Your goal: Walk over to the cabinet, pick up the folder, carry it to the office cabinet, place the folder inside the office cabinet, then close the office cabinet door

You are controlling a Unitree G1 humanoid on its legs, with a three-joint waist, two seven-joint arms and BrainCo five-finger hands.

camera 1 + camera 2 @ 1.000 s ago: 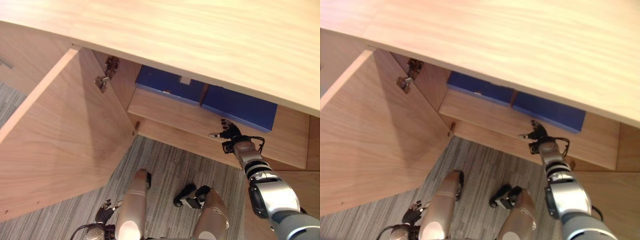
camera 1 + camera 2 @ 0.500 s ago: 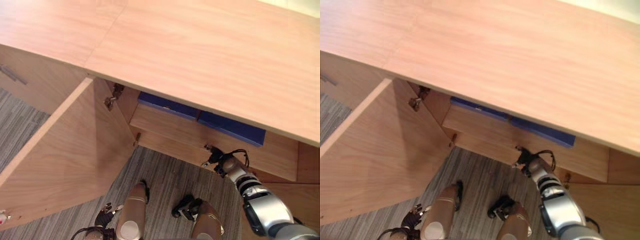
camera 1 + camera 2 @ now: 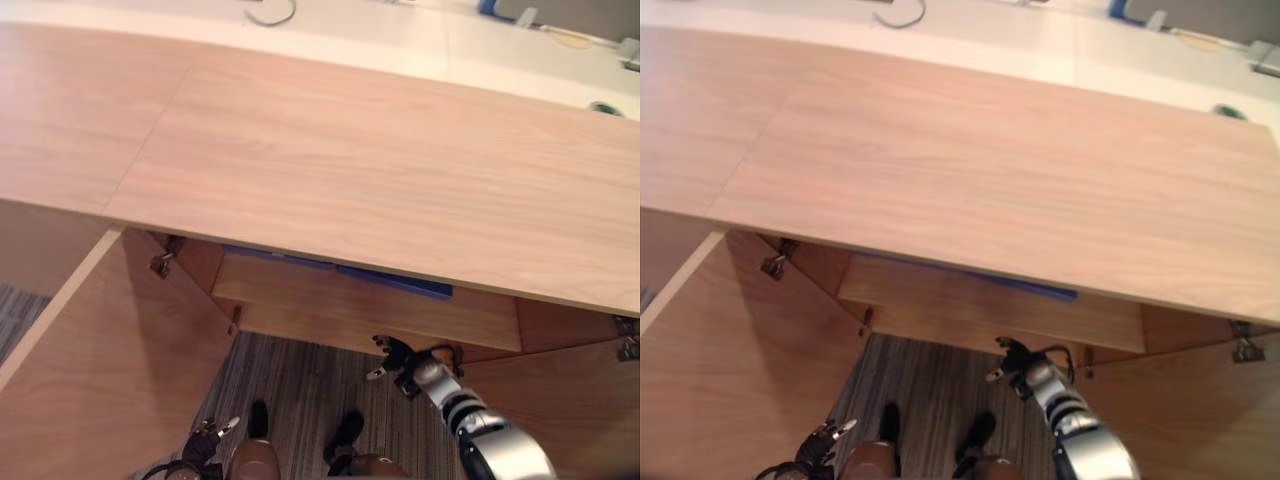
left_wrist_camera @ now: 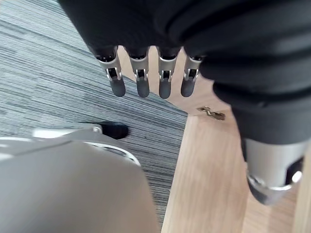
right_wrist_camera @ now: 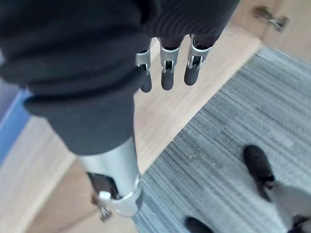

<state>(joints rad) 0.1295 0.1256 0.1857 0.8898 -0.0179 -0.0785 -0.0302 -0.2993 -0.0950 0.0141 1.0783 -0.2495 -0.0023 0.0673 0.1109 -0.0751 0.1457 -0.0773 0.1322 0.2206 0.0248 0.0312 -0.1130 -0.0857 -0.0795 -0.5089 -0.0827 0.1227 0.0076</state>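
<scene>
We find the blue folder (image 3: 400, 284) lying flat on the shelf (image 3: 370, 308) inside the office cabinet (image 3: 940, 170). It is visible as a narrow blue strip between the shelf and the overhanging cabinet top (image 3: 350, 170). Neither hand touches it.

The right hand (image 3: 396, 358) hangs in front of the shelf's front edge, just below it and above the grey carpet (image 3: 300, 375), apart from the folder. In the right wrist view we see its fingers (image 5: 166, 80) nearly straight and relaxed, with nothing in their grasp. The shelf board and the carpet lie past the tips.

The left door (image 3: 90, 390) stands wide open, swung out toward us, with its hinge (image 3: 160, 264) at the cabinet's left wall. A second door (image 3: 570, 410) stands open on the right.

The left hand (image 3: 208, 440) hangs low beside the left door, near the carpet. In the left wrist view we see its fingers (image 4: 142, 86) extended and loosely parted, holding nothing.
</scene>
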